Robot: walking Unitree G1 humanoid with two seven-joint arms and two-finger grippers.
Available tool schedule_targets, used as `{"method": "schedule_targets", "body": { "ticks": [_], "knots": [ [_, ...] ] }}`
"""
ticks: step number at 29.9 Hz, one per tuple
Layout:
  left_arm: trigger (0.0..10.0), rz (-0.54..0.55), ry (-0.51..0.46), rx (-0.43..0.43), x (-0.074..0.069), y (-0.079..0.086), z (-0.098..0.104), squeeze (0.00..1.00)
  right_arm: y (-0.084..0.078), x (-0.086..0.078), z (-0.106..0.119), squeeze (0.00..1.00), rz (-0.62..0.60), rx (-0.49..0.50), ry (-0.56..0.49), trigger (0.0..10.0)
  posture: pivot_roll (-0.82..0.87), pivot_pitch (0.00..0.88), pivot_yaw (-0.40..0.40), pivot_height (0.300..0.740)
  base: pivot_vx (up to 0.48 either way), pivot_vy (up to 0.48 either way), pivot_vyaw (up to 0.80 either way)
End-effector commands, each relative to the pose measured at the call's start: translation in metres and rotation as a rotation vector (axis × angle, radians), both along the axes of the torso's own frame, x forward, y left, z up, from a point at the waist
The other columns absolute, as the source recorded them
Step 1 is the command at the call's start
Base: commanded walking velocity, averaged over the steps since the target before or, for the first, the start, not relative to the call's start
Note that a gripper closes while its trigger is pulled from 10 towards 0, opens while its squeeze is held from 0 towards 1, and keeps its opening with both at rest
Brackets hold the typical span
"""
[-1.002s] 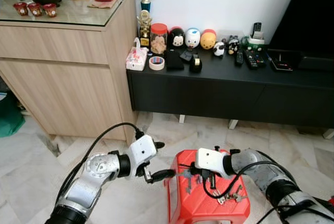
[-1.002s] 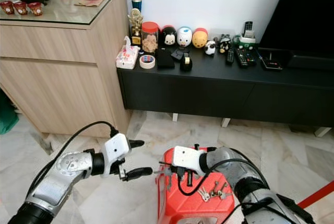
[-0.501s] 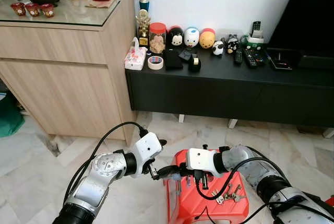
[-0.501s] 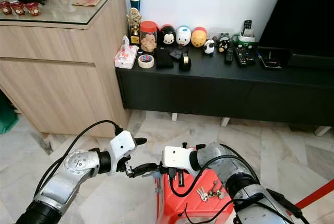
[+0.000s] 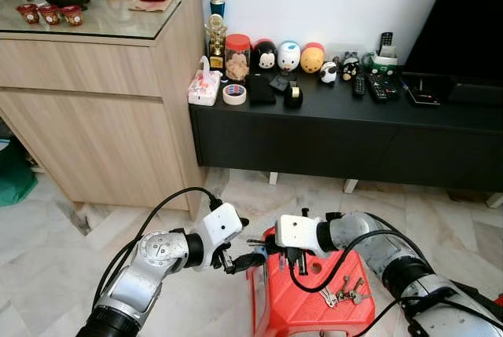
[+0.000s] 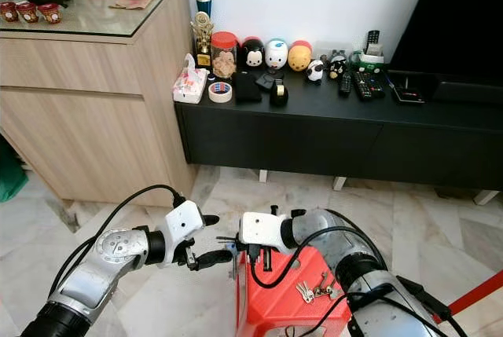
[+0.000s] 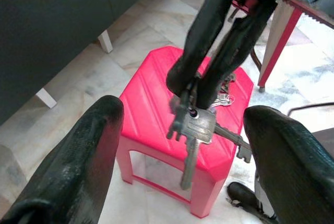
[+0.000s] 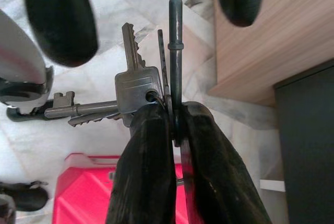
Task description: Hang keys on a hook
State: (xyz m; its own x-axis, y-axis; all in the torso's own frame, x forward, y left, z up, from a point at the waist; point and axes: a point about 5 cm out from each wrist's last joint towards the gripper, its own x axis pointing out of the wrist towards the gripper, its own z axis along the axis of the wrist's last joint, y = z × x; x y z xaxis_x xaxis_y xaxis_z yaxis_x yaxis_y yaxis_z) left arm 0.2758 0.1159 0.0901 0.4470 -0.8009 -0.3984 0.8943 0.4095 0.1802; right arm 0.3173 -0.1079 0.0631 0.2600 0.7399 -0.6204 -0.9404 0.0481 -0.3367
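A silver bunch of keys [image 7: 194,127] is pinched in the black fingers of the right tool [image 8: 169,145], above a bright red ribbed stool [image 5: 314,294] that carries a second silver bunch [image 5: 339,295]. The left tool [image 5: 240,243] is black-fingered on a white and silver wrist. Behind the stool, the floor [image 5: 47,235] is pale veined marble, the low cabinet [image 5: 338,137] matt black, and the tall cabinet [image 5: 94,109] light wood grain.
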Motion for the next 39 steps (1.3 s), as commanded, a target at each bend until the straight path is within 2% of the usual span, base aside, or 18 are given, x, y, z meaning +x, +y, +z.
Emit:
{"method": "schedule_targets", "body": {
  "ticks": [1, 3, 4, 5, 6, 7, 8, 9, 10, 11, 12, 39],
  "knots": [
    [8.7, -0.01, 0.004, 0.027, -0.0006, -0.0012, -0.0012, 0.0, 0.001, 0.0049, 0.0057, 0.0, -0.019, 0.016, -0.017, 10.0, 0.1, 0.0, -0.081, 0.74, 0.0, 0.0, 0.0],
    [8.2, -0.005, 0.005, 0.027, 0.0011, -0.002, -0.001, 0.0, 0.002, 0.0048, 0.0054, 0.0, -0.019, 0.02, -0.019, 10.0, 0.1, 0.0, -0.081, 0.74, 0.0, 0.0, 0.0],
    [7.0, -0.003, 0.005, 0.027, 0.0014, -0.0023, -0.0008, 0.0, 0.0023, 0.0047, 0.0053, 0.0, -0.019, 0.02, -0.018, 10.0, 0.1, 0.0, -0.081, 0.74, 0.0, 0.0, 0.0],
    [7.0, -0.003, 0.005, 0.025, 0.0016, -0.0026, -0.0006, 0.0, 0.0027, 0.0046, 0.0051, 0.0, -0.019, 0.02, -0.018, 10.0, 0.1, 0.0, -0.079, 0.74, 0.0, 0.0, 0.0],
    [4.1, -0.007, 0.004, 0.021, 0.0017, -0.0039, -0.0004, 0.0, 0.0033, 0.004, 0.0042, 0.0, -0.019, 0.021, -0.016, 10.0, 0.1, 0.0, -0.079, 0.74, 0.0, 0.0, 0.0],
    [4.1, -0.01, 0.003, 0.02, 0.0018, -0.0046, -0.0005, 0.0, 0.0035, 0.0038, 0.0038, 0.0, -0.02, 0.022, -0.014, 10.0, 0.1, 0.0, -0.079, 0.74, 0.0, 0.0, 0.0],
    [2.5, -0.012, 0.005, 0.02, 0.0018, -0.0052, -0.0008, 0.0, 0.0038, 0.0035, 0.0035, 0.0, -0.019, 0.023, -0.012, 10.0, 0.1, 0.0, -0.079, 0.74, 0.0, 0.0, 0.0],
    [2.5, -0.012, 0.007, 0.019, 0.0018, -0.0058, -0.0012, 0.0, 0.0041, 0.0033, 0.0033, 0.0, -0.018, 0.024, -0.011, 10.0, 0.1, 0.0, -0.079, 0.74, 0.0, 0.0, 0.0],
    [0.9, -0.012, 0.009, 0.017, 0.0019, -0.0062, -0.0013, 0.0, 0.0042, 0.0032, 0.0033, 0.0, -0.017, 0.024, -0.011, 10.0, 0.1, 0.0, -0.078, 0.74, 0.0, 0.0, 0.0],
    [0.9, -0.011, 0.01, 0.016, 0.0019, -0.0065, -0.0012, 0.0, 0.0042, 0.0032, 0.0033, 0.0, -0.017, 0.025, -0.011, 10.0, 0.1, 0.0, -0.078, 0.74, 0.0, 0.0, 0.0],
    [0.0, -0.013, 0.011, 0.016, 0.0019, -0.0065, -0.0013, 0.0, 0.0043, 0.0031, 0.0033, 0.0, -0.017, 0.025, -0.01, 10.0, 0.1, 0.0, -0.076, 0.74, 0.0, 0.0, 0.0],
    [0.0, -0.014, 0.027, 0.028, 0.0031, -0.0062, -0.0024, 0.0, 0.0048, 0.0021, 0.003, 0.0, -0.019, 0.046, 0.005, 10.0, 0.1, 0.0, -0.072, 0.74, 0.0, 0.0, 0.0]
  ]
}}
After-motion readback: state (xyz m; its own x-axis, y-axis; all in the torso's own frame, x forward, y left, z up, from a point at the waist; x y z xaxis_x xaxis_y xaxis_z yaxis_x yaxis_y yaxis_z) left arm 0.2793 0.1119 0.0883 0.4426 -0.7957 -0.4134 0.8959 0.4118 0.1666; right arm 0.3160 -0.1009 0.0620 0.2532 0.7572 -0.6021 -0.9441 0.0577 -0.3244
